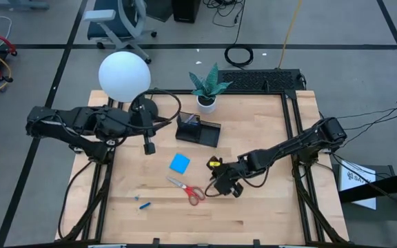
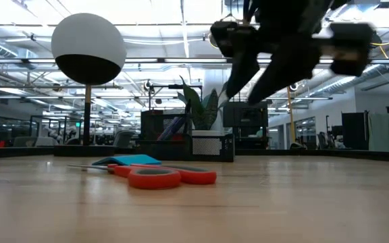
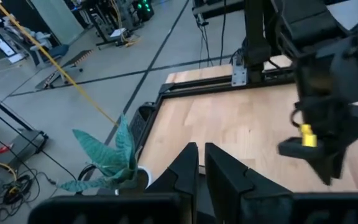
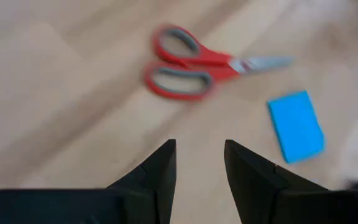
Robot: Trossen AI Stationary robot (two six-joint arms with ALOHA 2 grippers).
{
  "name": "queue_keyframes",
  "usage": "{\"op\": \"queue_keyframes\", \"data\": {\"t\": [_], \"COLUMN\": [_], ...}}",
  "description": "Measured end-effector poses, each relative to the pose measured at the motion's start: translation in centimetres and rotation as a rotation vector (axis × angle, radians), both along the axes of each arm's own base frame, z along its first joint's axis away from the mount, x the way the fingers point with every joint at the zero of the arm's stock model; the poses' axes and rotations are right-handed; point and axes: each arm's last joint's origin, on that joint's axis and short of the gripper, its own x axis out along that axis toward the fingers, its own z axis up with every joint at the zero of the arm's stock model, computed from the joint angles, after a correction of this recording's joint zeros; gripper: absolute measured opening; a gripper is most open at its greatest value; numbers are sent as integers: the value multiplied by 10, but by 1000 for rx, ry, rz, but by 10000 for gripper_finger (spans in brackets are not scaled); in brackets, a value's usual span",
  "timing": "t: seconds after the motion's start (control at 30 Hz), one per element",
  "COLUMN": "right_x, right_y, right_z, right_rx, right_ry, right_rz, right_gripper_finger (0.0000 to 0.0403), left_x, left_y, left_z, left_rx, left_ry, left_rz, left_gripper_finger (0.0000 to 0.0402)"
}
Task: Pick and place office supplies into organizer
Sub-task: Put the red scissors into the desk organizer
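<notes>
The right tool (image 4: 197,163) hangs open and empty above the scissors (image 1: 187,189), likely to grab them. The organizer (image 1: 198,130) waits at twelve o'clock; the left tool (image 1: 149,147) is closed.

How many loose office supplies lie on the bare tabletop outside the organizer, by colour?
Red: 1, the scissors
Blue: 2, the note pad and the tiny blue piece
Total: 3
Whatever sits inside the organizer is not counted; its contents cannot be made out.
</notes>
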Motion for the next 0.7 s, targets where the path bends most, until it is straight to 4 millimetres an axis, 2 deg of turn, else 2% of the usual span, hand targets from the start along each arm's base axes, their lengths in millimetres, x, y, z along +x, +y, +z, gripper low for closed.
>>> {"op": "queue_keyframes", "data": {"t": [0.13,0.3,0.4,0.57,0.7], "right_x": [2,6,12,34,54], "right_y": [9,12,14,23,33], "right_z": [11,28,33,12,-4], "right_rx": [9,10,21,-74,-49], "right_ry": [-6,12,24,231,351], "right_rz": [42,71,102,170,283], "right_gripper_finger": [126,126,126,126,126], "left_x": [1,5,6,7,7], "left_y": [-1,-8,-10,-10,-10], "left_z": [2,12,13,10,-2], "left_rx": [-33,-102,-95,-91,-90], "left_ry": [-28,-120,-128,-132,-137], "left_rz": [-14,-256,-328,-324,-320], "left_gripper_finger": [37,37,37,37,37]}}
